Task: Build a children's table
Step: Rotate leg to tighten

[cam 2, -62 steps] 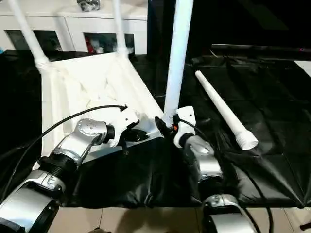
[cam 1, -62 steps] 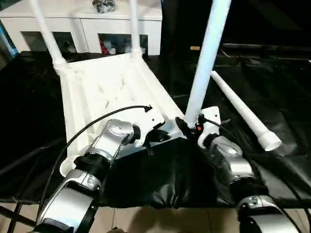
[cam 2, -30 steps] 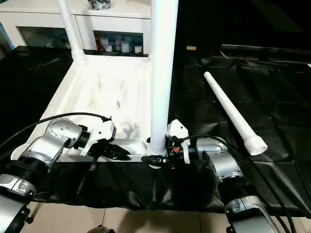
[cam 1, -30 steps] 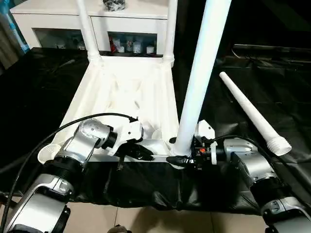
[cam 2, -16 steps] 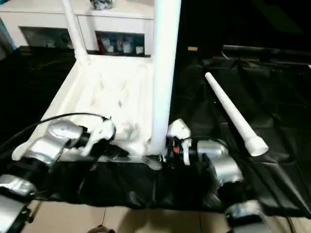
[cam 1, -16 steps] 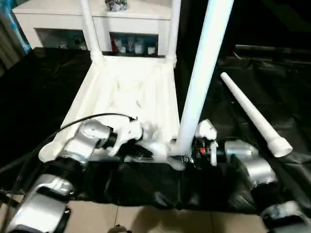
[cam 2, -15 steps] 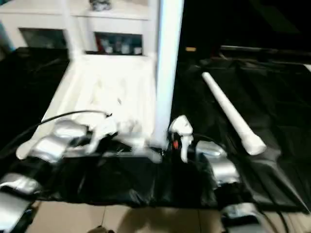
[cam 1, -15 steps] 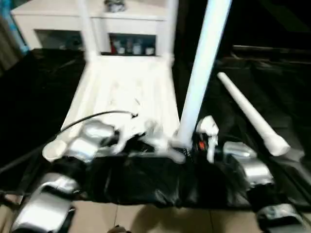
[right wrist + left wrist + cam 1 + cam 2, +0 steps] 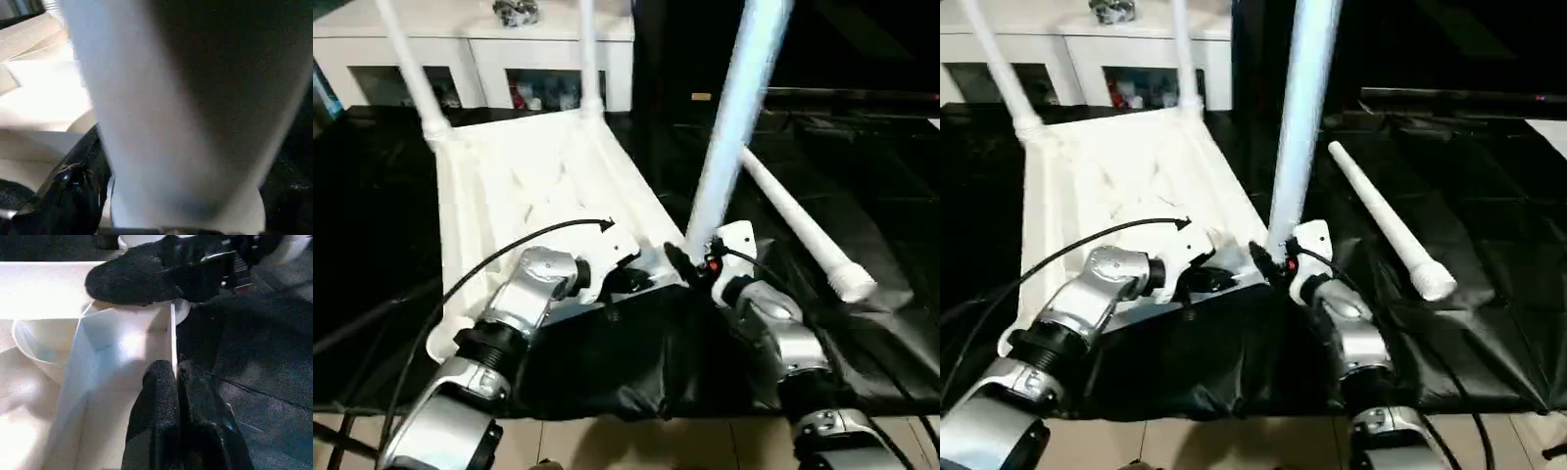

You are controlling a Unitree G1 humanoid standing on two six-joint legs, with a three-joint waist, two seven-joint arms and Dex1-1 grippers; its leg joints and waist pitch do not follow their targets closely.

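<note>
A white plastic tabletop (image 9: 524, 186) lies upside down on a black sheet (image 9: 862, 176), ribbed underside up, its near edge at the front of the work surface. Two thin white legs (image 9: 406, 69) already stand in the far corner sockets. A third, thicker-looking leg (image 9: 729, 127) rises from the near right corner, and the right gripper (image 9: 690, 266) wraps its black fingers around the base of it; compared with an earlier moment the tabletop now sits turned at an angle instead of square to the robot, and the right wrist has swung round the leg, which suggests the robot is twisting this leg into its socket. The left gripper (image 9: 168, 396) is clenched, its two fingers pinched on the thin near rim of the tabletop, steadying it. The fourth leg (image 9: 798, 230) lies loose on the sheet to the right, well apart from the tabletop, so one socket is likely yet to be filled. The black sheet is wrinkled and drapes over the front edge, with pale floor (image 9: 636, 441) below. Behind stands a white cabinet (image 9: 499, 59) with glass doors and small objects inside.
</note>
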